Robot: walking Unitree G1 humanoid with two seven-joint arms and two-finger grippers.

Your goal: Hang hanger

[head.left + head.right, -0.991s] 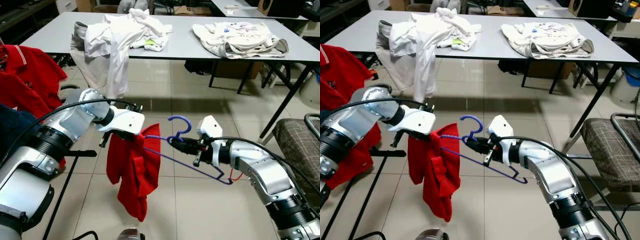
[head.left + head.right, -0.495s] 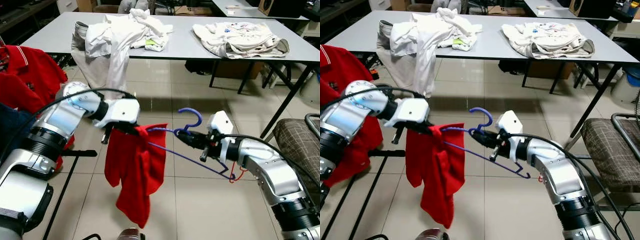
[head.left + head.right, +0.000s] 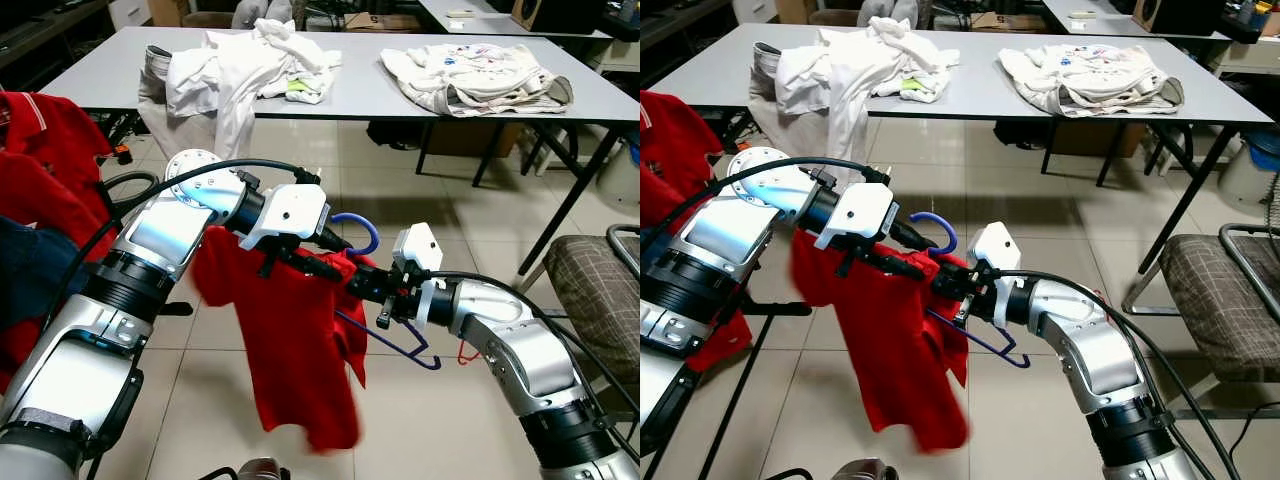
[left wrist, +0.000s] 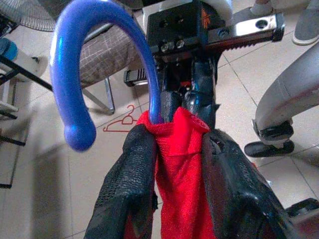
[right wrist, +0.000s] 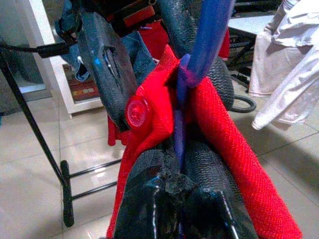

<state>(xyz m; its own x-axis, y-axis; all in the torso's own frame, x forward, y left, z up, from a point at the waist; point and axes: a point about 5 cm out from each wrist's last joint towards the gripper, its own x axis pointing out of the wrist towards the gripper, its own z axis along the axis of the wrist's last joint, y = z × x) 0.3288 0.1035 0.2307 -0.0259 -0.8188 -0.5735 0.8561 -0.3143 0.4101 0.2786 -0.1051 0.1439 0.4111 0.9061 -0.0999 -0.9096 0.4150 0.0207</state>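
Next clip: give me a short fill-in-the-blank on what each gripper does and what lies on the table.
1. The left gripper is open around the ____ shirt at the hanger's neck.
2. The right gripper is shut on the ____ hanger.
3. On the grey table behind lie heaps of ____ clothes.

Missing words: red; blue; white

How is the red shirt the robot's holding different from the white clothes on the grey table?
The red shirt hangs in the air on a blue hanger, held by the right gripper; the white clothes lie in crumpled heaps on the grey table. The shirt is one plain red garment; the white clothes are several pieces, one draping off the table's edge. Both are unfolded fabric.
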